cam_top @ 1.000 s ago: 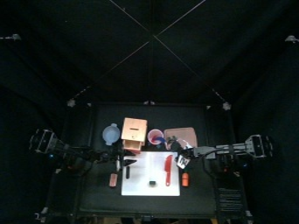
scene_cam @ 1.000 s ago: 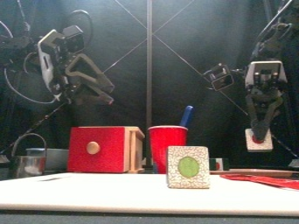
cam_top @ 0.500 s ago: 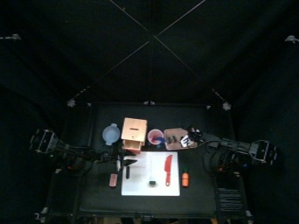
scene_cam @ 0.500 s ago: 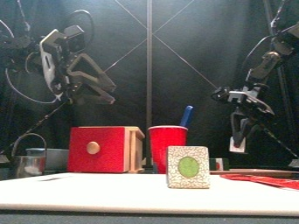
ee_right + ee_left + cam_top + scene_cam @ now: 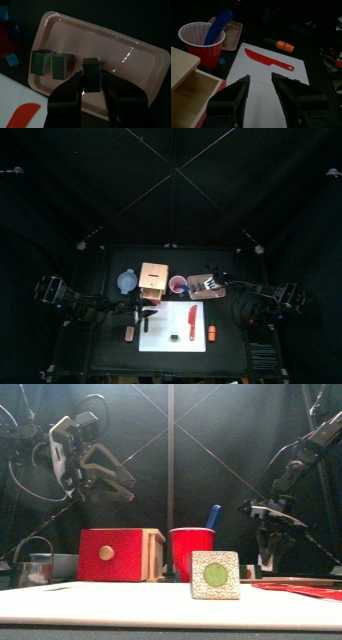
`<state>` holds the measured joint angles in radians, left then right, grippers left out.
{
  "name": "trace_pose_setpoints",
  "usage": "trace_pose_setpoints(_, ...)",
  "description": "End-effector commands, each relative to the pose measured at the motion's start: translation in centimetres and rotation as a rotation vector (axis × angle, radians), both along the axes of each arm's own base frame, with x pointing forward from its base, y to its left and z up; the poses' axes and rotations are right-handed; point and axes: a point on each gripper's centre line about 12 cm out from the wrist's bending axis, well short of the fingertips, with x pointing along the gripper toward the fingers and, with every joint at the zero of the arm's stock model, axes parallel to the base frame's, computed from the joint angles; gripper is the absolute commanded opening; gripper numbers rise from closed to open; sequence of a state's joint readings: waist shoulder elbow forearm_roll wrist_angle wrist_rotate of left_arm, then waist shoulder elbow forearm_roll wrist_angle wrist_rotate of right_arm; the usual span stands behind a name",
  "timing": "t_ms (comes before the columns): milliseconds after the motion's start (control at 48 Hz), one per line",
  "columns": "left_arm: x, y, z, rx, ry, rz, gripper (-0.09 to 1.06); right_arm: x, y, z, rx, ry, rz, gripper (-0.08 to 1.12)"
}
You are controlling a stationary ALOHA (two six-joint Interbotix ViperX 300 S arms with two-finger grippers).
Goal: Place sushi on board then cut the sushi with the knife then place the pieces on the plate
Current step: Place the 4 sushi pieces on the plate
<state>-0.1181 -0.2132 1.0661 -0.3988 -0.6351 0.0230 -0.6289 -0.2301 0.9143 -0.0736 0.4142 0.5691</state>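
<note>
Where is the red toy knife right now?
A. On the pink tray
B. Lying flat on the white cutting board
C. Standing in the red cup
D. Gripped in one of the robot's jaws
B: the red toy knife lies flat on the white cutting board; only the blue toy knife stands in the red plastic cup.

Left arm raised high at the left, left pincer [image 5: 260, 80] jaws apart. Right arm reaches down low at the right, right pincer [image 5: 91, 79] jaws clamped on a sushi piece [image 5: 91, 66].
</note>
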Motion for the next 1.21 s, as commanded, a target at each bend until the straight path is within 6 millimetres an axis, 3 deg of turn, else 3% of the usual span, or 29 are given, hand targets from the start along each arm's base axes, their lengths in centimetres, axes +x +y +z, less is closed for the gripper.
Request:
trace_pose_setpoints(21, 0.4, 0.1, 0.7, 0.001, -0.03, 0.007, 0.79, 0.8, -0.7, 0.7, -0.025, -0.035, -0.002, 0.56)
trace_pose_setpoints(292, 0.4, 0.1, 0.7, 0.0, -0.028, 0.006, 0.79, 1.0, -0.6, -0.1, 0.002, -0.024, -0.012, 0.73)
trace_pose_setpoints(604, 0.2, 0.1, 0.5, 0.001, -0.022, 0.004, 0.79, 0.7, 0.4, -0.8, 0.046, -0.022, -0.025, 0.75)
trace_pose_setpoints(833, 0.2, 0.1, 0.4, 0.001, -0.019, 0.004, 0.79, 0.5, 1.0, 1.9, 0.018, -0.075, -0.016, 0.75)
trace_pose_setpoints(958, 0.2, 0.1, 0.4, 0.001, -0.019, 0.004, 0.79, 1.2, 4.1, 4.6, 0.044, -0.164, 0.04, 0.75)
trace_pose_setpoints(1083, 0.3, 0.0, 0.6, 0.002, -0.025, 0.003, 0.79, 2.2, 8.6, 6.6, 0.093, -0.266, 0.156, 0.75)
trace_pose_setpoints(1208, 0.4, 0.1, 0.7, 0.007, -0.027, 0.003, 0.79, 4.7, 13.4, 8.2, 0.05, -0.415, 0.363, 0.75)
